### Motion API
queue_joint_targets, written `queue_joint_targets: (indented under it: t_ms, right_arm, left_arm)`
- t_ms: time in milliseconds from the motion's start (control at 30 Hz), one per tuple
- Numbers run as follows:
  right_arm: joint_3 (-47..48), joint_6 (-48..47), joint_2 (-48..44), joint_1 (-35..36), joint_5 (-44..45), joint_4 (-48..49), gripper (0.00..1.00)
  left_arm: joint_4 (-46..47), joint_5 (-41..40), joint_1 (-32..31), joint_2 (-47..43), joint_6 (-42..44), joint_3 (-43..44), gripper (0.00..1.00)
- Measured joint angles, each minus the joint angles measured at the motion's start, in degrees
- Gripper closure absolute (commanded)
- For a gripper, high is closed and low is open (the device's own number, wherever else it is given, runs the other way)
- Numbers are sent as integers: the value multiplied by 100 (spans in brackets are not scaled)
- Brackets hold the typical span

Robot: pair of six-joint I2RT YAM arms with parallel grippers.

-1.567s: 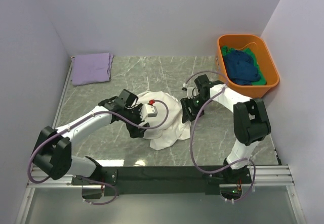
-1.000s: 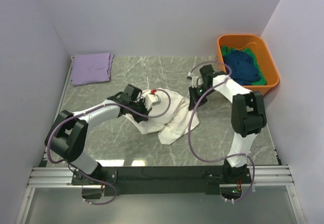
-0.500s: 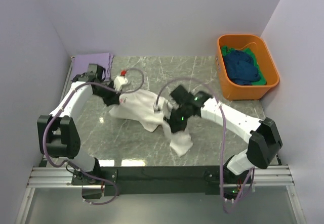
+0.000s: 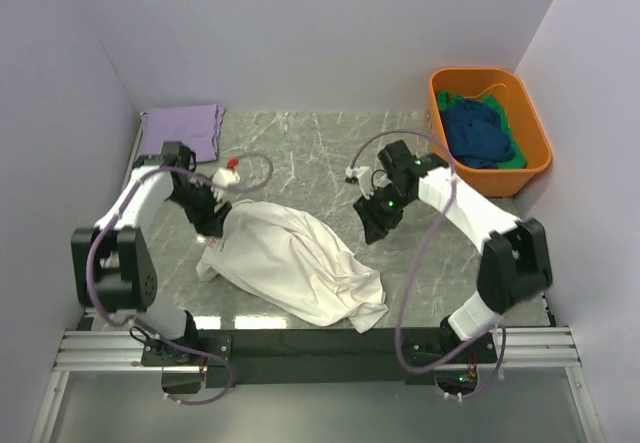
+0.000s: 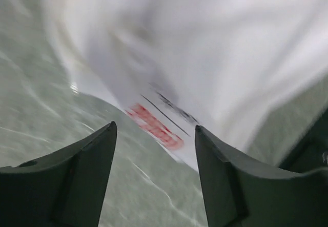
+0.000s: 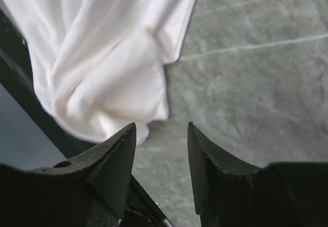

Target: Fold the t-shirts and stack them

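Left wrist view: white t-shirt (image 5: 205,47) is smeared by blur; its red lettering (image 5: 154,126) cannot be read. Right wrist view: the shirt is cut off at the top edge. Top view: dark blue t-shirt (image 4: 478,135) and green t-shirt (image 4: 512,161) are partly hidden inside the orange tub (image 4: 537,123).

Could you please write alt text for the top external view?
A crumpled white t-shirt lies on the table between the open left gripper and open right gripper. A folded lavender shirt lies far left; an orange tub holds blue and green shirts.
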Motion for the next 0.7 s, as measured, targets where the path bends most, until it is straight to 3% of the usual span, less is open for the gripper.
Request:
queue_joint_targets:
  t_ms: [333, 700]
  right_arm:
    - [533, 1097, 2039, -214, -455, 251, 43]
    - [643, 1283, 2555, 437, -638, 87, 36]
  left_arm:
    - [1661, 271, -2, 1875, -2352, 1473, 30]
    - [1965, 199, -227, 2802, -2719, 1864, 29]
